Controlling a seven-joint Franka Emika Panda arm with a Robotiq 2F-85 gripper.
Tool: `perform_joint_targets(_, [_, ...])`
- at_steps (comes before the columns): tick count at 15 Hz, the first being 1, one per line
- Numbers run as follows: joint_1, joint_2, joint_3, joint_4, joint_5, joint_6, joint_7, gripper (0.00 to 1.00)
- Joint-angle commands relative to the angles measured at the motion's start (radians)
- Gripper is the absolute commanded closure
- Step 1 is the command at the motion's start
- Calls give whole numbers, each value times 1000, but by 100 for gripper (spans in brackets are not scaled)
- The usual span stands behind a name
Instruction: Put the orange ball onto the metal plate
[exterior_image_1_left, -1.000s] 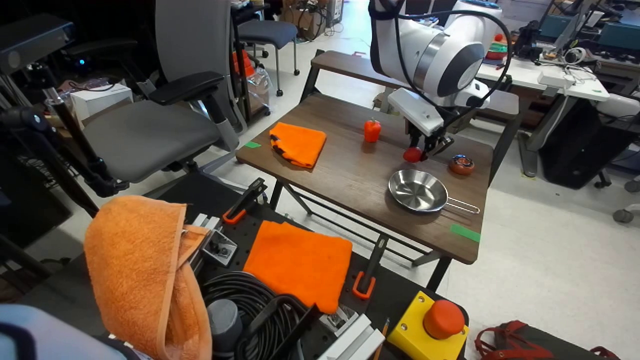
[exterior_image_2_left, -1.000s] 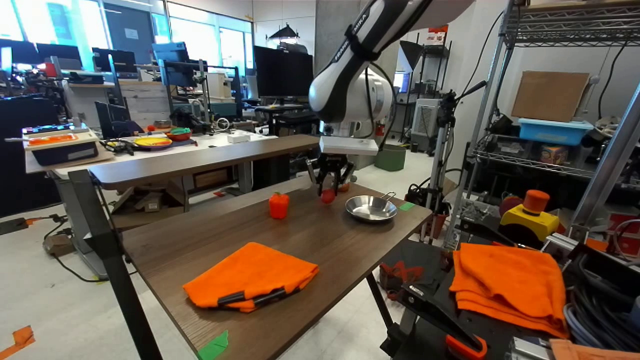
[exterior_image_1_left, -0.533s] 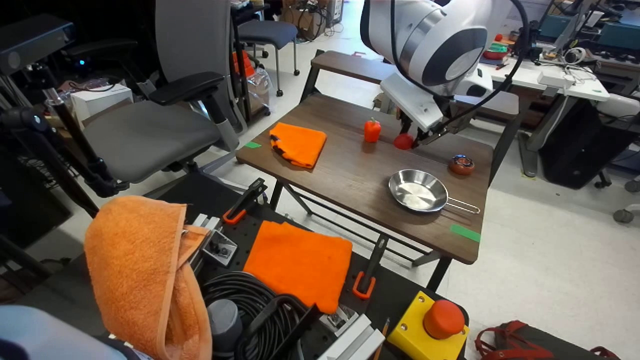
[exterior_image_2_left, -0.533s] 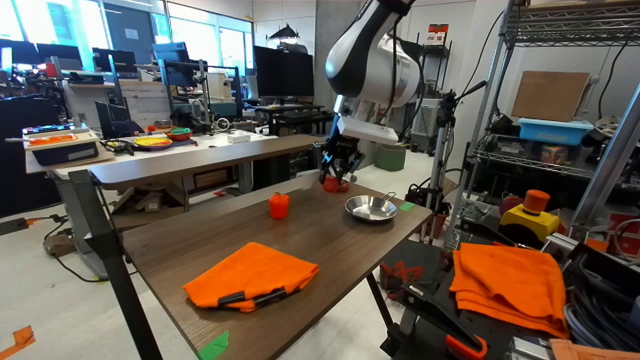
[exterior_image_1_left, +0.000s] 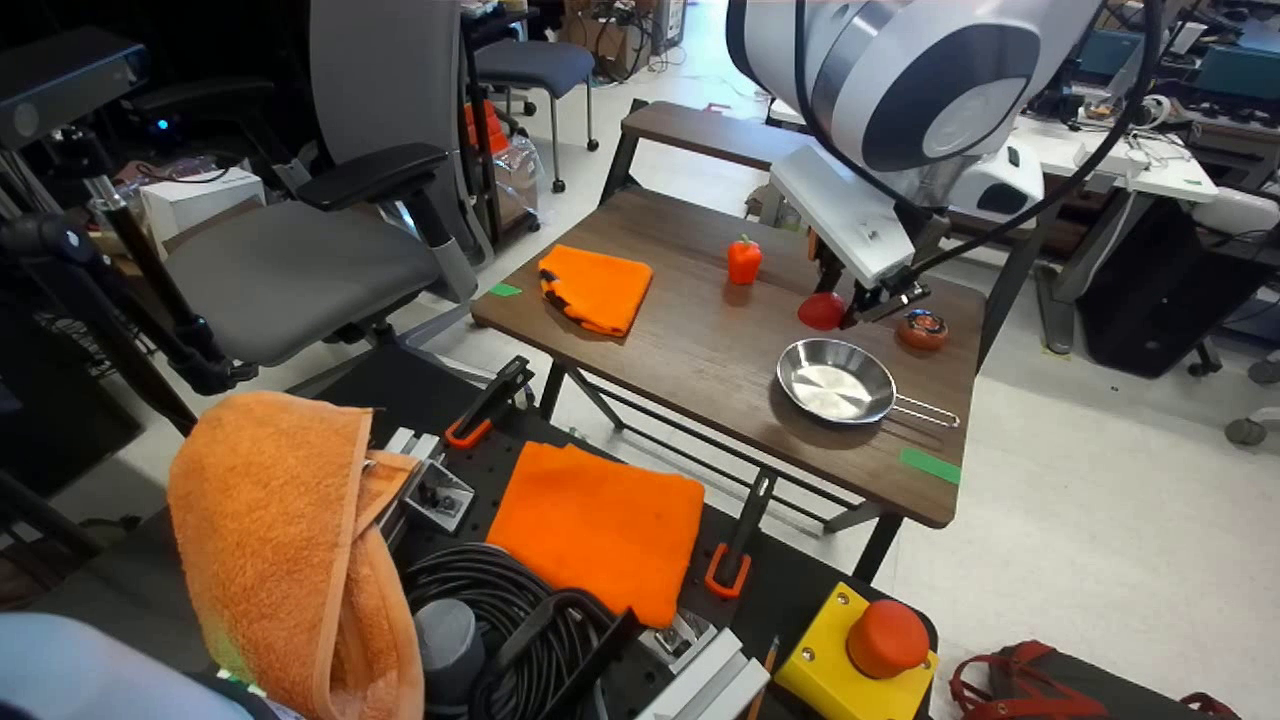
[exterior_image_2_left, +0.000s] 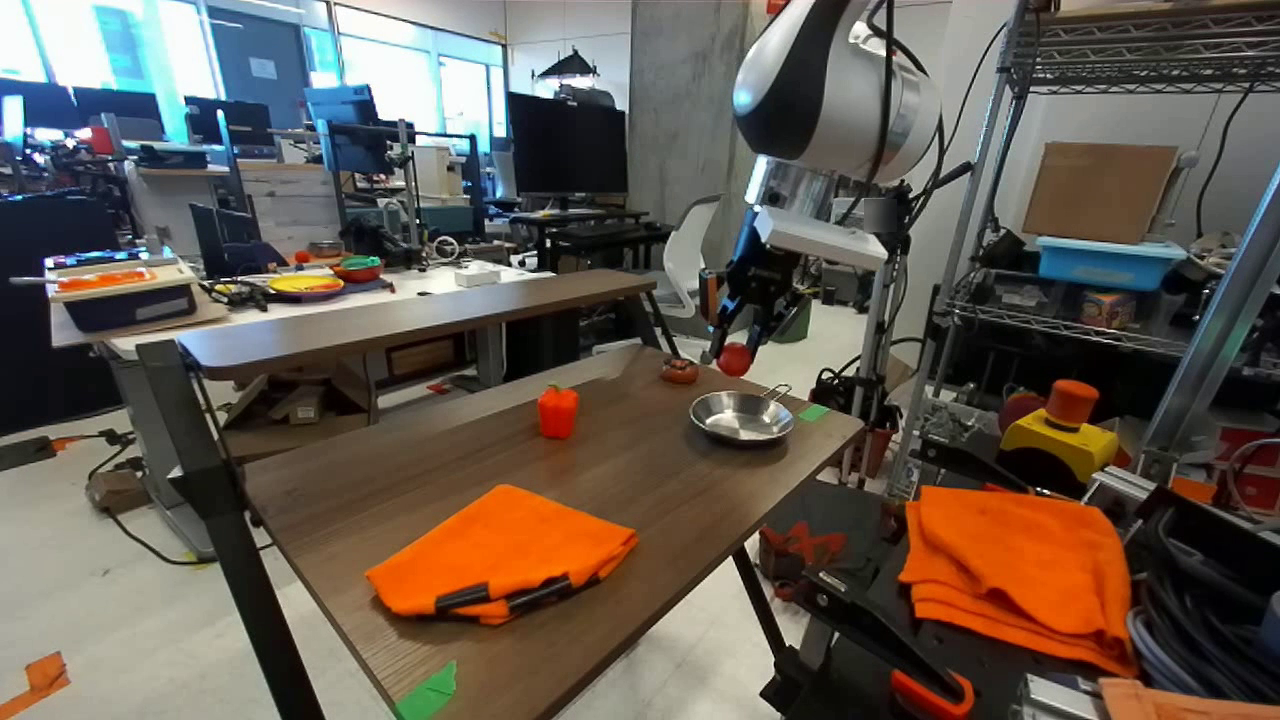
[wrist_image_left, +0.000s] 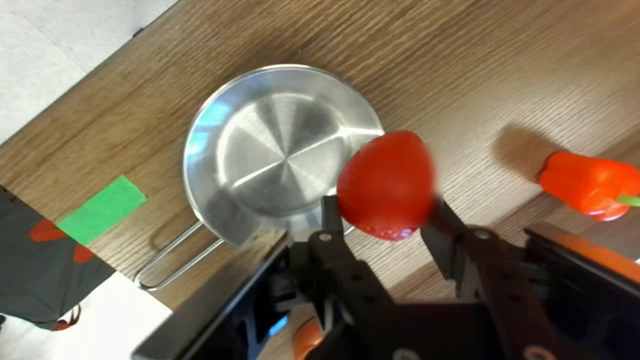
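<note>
Wrist view gave me the wooden surface (wrist_image_left: 450, 55) first, then the shiny metal plate (wrist_image_left: 282, 155) resting on it, its wire handle (wrist_image_left: 170, 248) jutting out. Dark jaws pinched the orange ball (wrist_image_left: 387, 182) between them, holding it up clear of the surface; seen from there, it overlapped the plate's rim.

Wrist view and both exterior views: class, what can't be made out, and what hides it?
Wrist view, metal pan: part of its rim, hidden by the orange-red ball and the jaws.
Wrist view, orange-brown round item: most of it, covered by the jaws and cut off by the bottom edge.
Wrist view, bell pepper: stem tip, cut off by the right edge.
Both exterior views, robot arm: upper part, cut off by the top edge.
</note>
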Motion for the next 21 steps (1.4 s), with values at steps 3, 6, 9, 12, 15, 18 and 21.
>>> perform_joint_targets(3, [44, 28, -84, 39, 13, 17, 125, 81])
perform_joint_targets(6, [111, 95, -160, 120, -27, -16, 262, 81])
perform_joint_targets(9, [193, 179, -247, 206, -70, -58, 408, 81])
perform_joint_targets(12, [261, 256, -314, 271, -114, -123, 515, 81])
perform_joint_targets(15, [295, 302, -337, 305, -153, -185, 563, 81])
perform_joint_targets(18, [313, 343, -342, 336, -168, -162, 609, 73])
perform_joint_targets(21, [317, 377, -347, 385, -172, -185, 660, 31])
